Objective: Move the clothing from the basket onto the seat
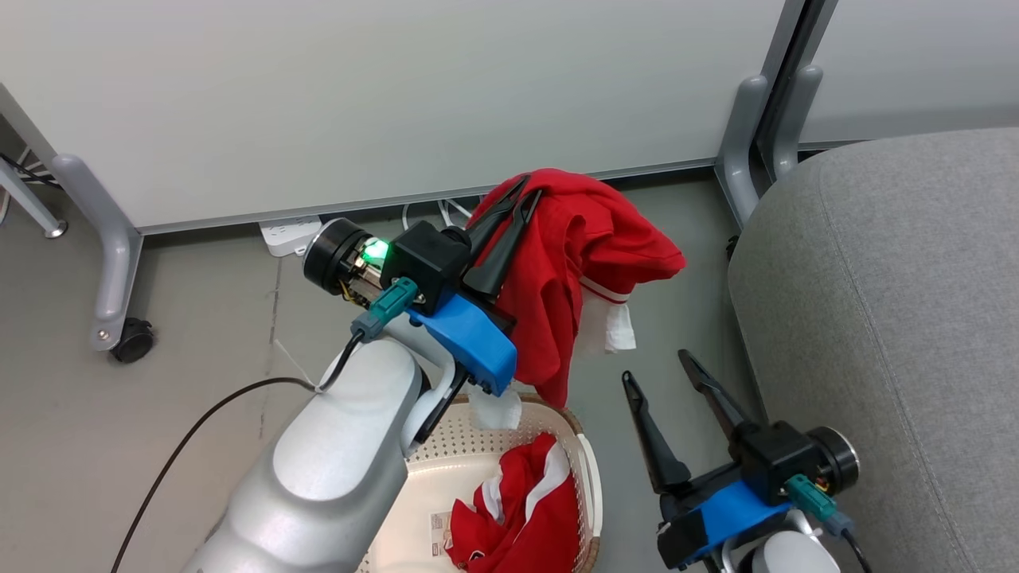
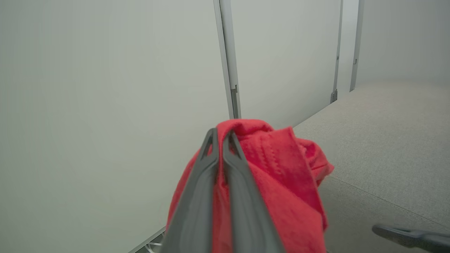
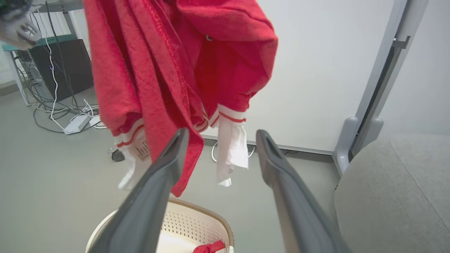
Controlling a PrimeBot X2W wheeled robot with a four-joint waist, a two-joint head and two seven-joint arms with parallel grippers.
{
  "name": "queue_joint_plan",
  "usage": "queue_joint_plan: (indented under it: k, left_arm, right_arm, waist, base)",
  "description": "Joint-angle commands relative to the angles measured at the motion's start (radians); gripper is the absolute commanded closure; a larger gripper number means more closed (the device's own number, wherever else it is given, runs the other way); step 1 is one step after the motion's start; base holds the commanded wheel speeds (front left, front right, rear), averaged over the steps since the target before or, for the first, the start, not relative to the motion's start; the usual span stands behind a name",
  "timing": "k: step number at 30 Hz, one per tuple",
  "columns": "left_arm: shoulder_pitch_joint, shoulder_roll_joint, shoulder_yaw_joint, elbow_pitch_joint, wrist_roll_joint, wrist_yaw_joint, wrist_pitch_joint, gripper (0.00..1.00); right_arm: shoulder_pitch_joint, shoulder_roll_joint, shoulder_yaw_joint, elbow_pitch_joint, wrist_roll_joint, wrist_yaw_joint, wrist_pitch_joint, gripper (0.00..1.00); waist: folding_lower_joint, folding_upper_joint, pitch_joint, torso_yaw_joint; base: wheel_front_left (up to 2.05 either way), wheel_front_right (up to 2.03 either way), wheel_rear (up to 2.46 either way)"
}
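A red garment (image 1: 581, 263) with white striped cuffs hangs in the air above the basket (image 1: 589, 469), pinched at its top by my left gripper (image 1: 521, 191), which is shut on it. The left wrist view has the same clothing (image 2: 281, 168) bunched around the closed fingers (image 2: 211, 168). In the right wrist view it (image 3: 175, 70) dangles over the basket's rim (image 3: 211, 211). Another red garment (image 1: 525, 509) lies inside the basket. My right gripper (image 1: 657, 370) stands open and empty between the basket and the grey seat (image 1: 892, 318).
A white partition wall (image 1: 398, 95) with grey feet and a castor (image 1: 131, 338) runs behind. A power strip (image 1: 286, 235) and cables lie at its base. Grey floor (image 1: 199, 334) lies left of the basket.
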Motion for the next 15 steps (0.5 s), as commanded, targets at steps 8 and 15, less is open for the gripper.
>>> queue_joint_plan:
  k: [8,15]
  left_arm:
    - [-0.003,0.013,-0.005,-0.003,-0.008,0.01,0.002,1.0]
    - [-0.024,0.011,-0.017,-0.005,-0.012,0.01,-0.001,1.0]
  right_arm:
    - [-0.118,-0.002,0.148,0.011,0.016,-0.001,-0.006,0.0]
    - [-0.254,-0.002,0.258,0.092,0.045,-0.001,-0.006,0.0]
  waist:
    - [0.0,0.0,0.019,0.013]
    - [0.0,0.0,0.045,0.029]
  base:
    - [0.0,0.0,0.0]
    - [0.0,0.0,0.0]
